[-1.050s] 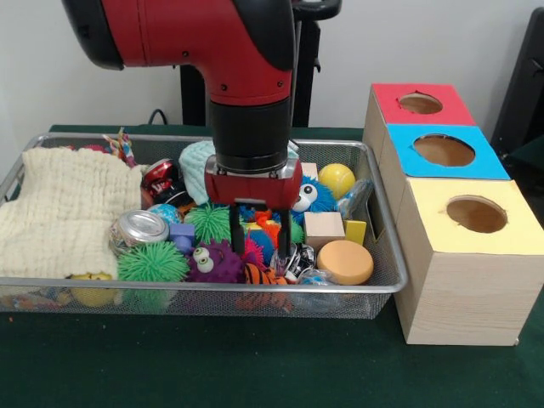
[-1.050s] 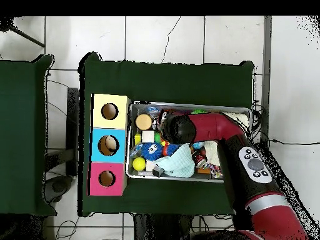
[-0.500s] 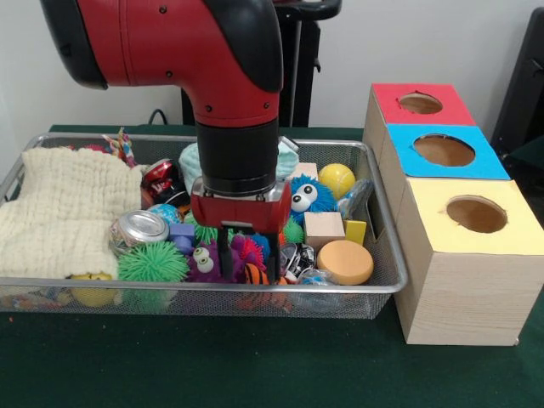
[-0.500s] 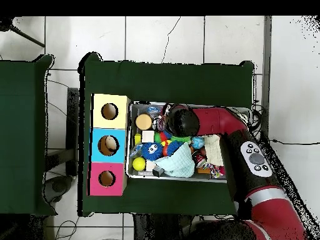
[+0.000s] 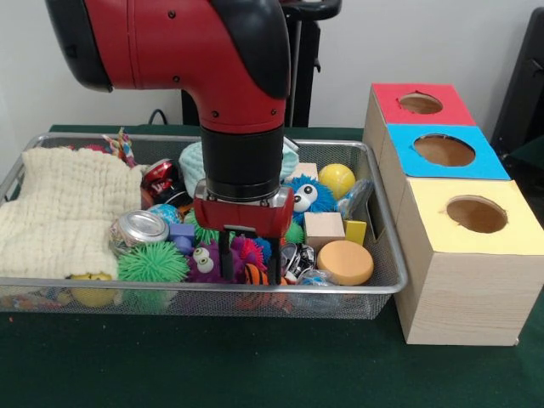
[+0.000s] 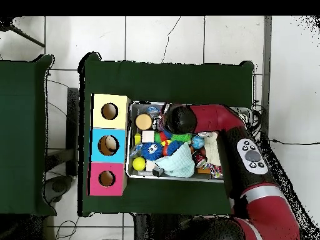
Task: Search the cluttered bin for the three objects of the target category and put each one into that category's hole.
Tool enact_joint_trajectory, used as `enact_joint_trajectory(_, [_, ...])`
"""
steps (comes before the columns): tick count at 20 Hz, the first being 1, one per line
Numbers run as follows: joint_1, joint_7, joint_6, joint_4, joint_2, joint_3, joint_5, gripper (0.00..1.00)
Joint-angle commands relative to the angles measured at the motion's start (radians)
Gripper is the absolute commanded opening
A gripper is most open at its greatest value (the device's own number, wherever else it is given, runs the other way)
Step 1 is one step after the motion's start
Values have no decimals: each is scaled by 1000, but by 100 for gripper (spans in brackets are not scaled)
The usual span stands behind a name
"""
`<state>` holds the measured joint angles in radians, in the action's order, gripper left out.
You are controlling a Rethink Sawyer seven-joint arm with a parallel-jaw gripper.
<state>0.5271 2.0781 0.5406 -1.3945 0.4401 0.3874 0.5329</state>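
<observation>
Wire bin (image 5: 384, 280): set on the green tabletop (image 5: 255, 365), packed with mixed clutter.

Claw (image 5: 248, 262): lowered into the near middle of the bin. Two dark fingers (image 5: 223, 255) are seen spread apart, straddling the pink spiky ball (image 5: 248, 249) and the orange striped toy (image 5: 255, 274); nothing is yet gripped. In the overhead view the claw is hidden under the arm.

Sorting box (image 5: 463, 280): placed just beside the bin, with three holes, in the red top (image 5: 421, 103), the blue top (image 5: 444, 150) and the yellow top (image 5: 476, 214).

Target category: not identifiable from the views. Likely candidates are judged to be the soft spiky toys: the pink spiky ball between the fingers, the green spiky ball (image 5: 151, 262) and the purple googly-eyed toy (image 5: 208, 263) near the front wall, and the blue furry toy (image 5: 308, 195) behind the claw.

Handling, as judged: light, soft, squashy; the rubbery spines are expected to yield and spring back. A hold across the ball's middle is advised, with a deep closure so that the body, not the spines alone, is caught.

Other contents: cream cloth (image 5: 64, 208), silver can (image 5: 140, 227), wooden block (image 5: 323, 228), orange disc (image 5: 344, 261), yellow ball (image 5: 337, 179).
</observation>
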Motion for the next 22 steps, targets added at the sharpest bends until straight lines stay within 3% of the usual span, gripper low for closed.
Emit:
enact_joint_trajectory(1, [-35,-39,15,101,-100,-16,39,100])
enact_joint_trajectory(15, [-47,-56,45,114,-101,-28,27,100])
enact_joint_trajectory(22, [-33,-80,139,133,-70,-10,-20,100])
